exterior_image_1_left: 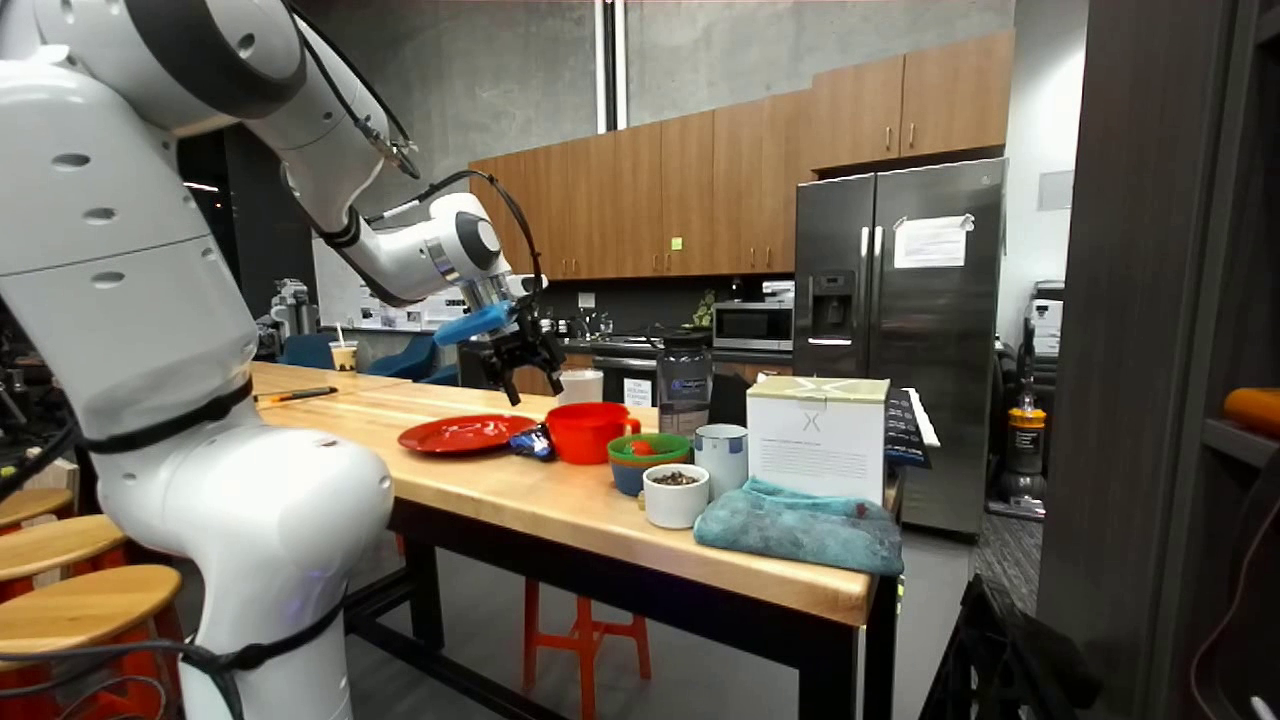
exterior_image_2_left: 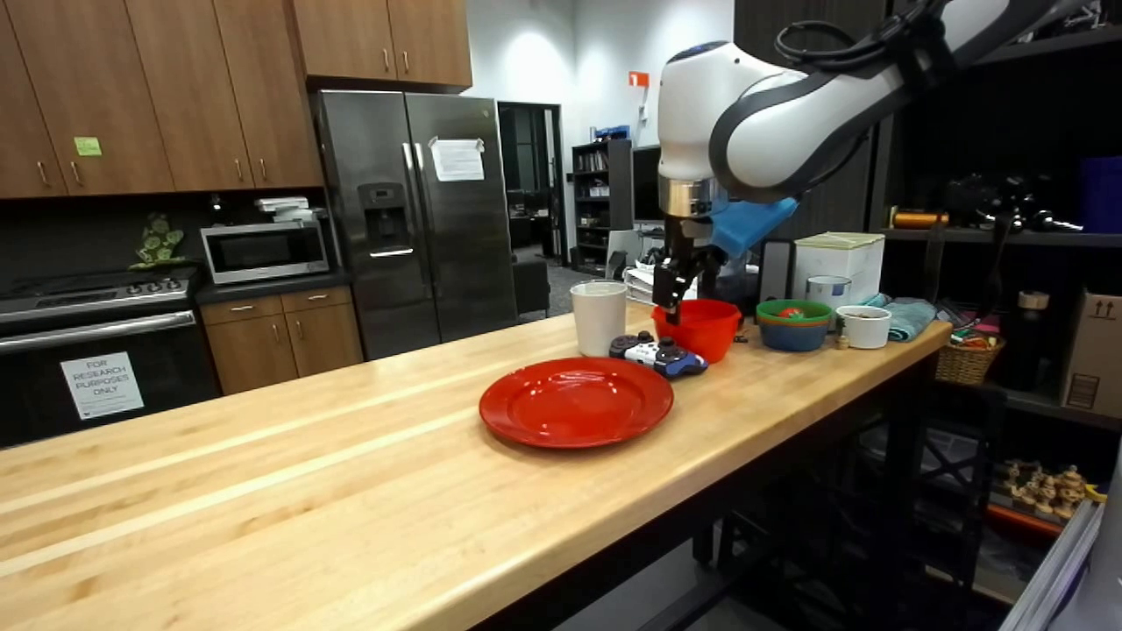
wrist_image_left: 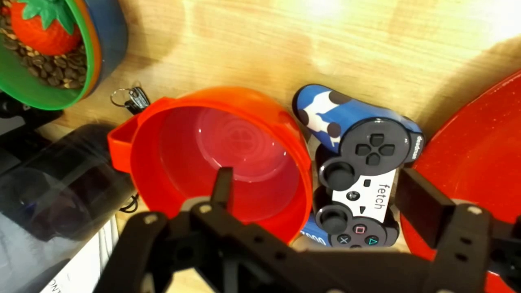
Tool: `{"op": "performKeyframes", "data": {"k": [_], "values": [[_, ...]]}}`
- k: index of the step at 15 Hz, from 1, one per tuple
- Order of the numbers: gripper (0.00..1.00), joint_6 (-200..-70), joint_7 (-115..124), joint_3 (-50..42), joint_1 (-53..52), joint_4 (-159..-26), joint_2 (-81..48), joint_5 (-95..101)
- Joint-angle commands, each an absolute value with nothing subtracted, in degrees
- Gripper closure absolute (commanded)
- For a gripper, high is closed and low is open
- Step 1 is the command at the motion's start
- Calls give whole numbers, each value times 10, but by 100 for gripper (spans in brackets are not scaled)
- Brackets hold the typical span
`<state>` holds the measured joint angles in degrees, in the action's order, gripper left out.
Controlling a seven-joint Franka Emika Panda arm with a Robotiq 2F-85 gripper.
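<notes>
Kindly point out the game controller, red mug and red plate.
Game controller (wrist_image_left: 368,198), wrist view: white centre panel.
Red mug (wrist_image_left: 238,140), wrist view: inner bottom.
Red plate (exterior_image_2_left: 577,403), in an exterior view: flat centre.

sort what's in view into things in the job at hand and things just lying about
Likely in the job, being nearest the open end effector: game controller, red handled bowl, perhaps red plate.

Seemingly just lying about: stacked bowls, water bottle, tall white cup, white box, teal cloth.
</notes>
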<state>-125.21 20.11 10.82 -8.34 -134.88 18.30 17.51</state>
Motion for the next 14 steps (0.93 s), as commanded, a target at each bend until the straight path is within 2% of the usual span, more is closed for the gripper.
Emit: {"op": "performKeyframes", "data": {"k": [1, 14], "values": [[0, -1252, 198, 118, -73, -1348, 184, 171], [0, -1248, 203, 125, -59, -1344, 189, 204]]}}
